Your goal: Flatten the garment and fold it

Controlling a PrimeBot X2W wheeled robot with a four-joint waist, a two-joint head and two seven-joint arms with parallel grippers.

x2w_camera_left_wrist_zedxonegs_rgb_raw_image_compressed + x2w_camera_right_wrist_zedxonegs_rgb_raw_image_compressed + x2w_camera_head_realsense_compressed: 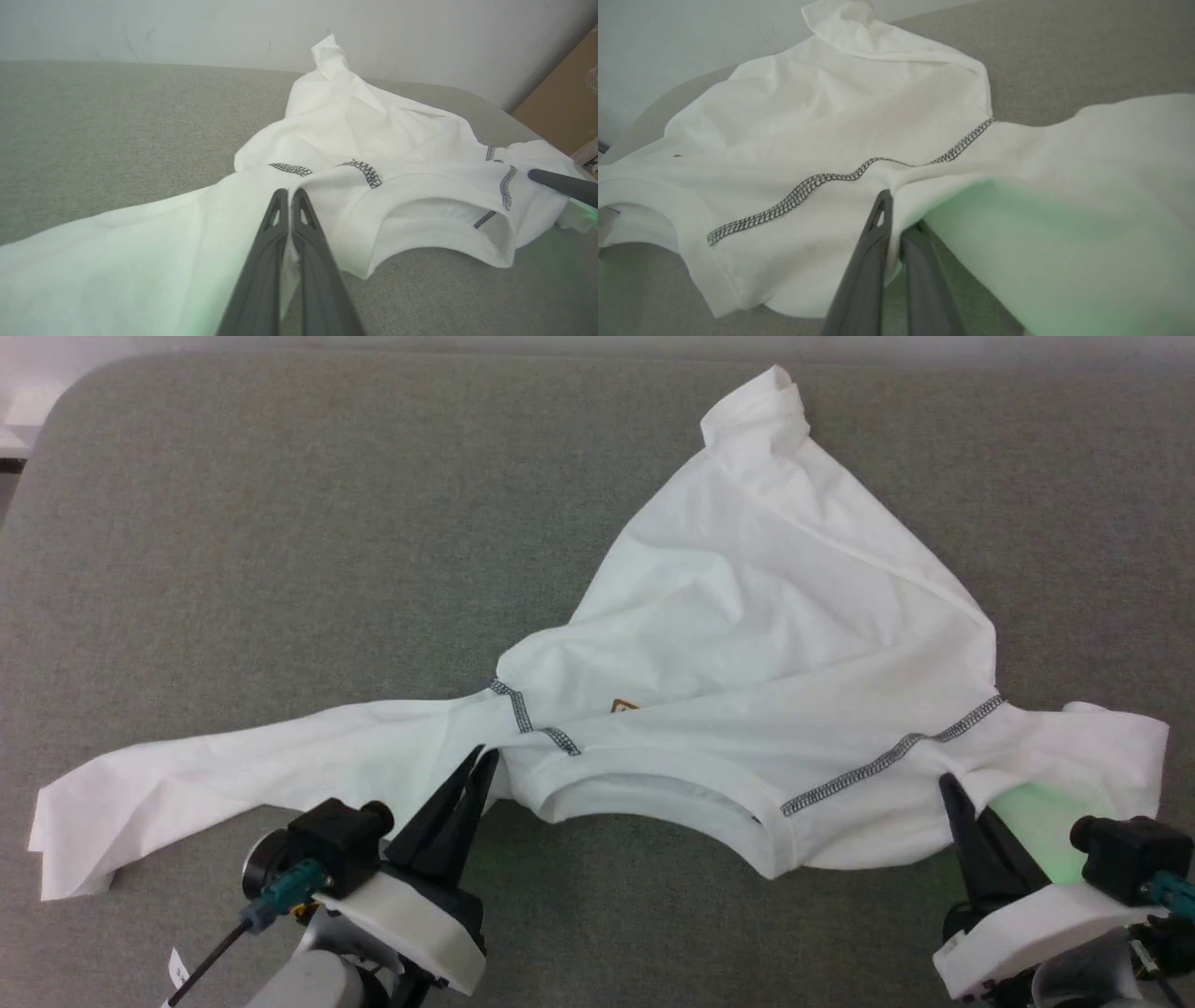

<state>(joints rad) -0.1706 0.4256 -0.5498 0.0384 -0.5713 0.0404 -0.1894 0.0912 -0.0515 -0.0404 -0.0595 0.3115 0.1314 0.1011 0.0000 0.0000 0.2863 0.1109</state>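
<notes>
**Left gripper (484,756) and right gripper (950,786) pinching the garment (775,616)**

Nearest, each is clamping thin cloth between closed fingers, one on either side of the collar (653,795). Beyond the collar, the garment's body is lying bunched into a peak on the grey surface (233,523). Flattening seems to be under way; next, both shoulders are probably needing a steady upward lift.

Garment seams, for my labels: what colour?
Dark grey zigzag stitching on the white garment, clearest in right wrist view.
</notes>
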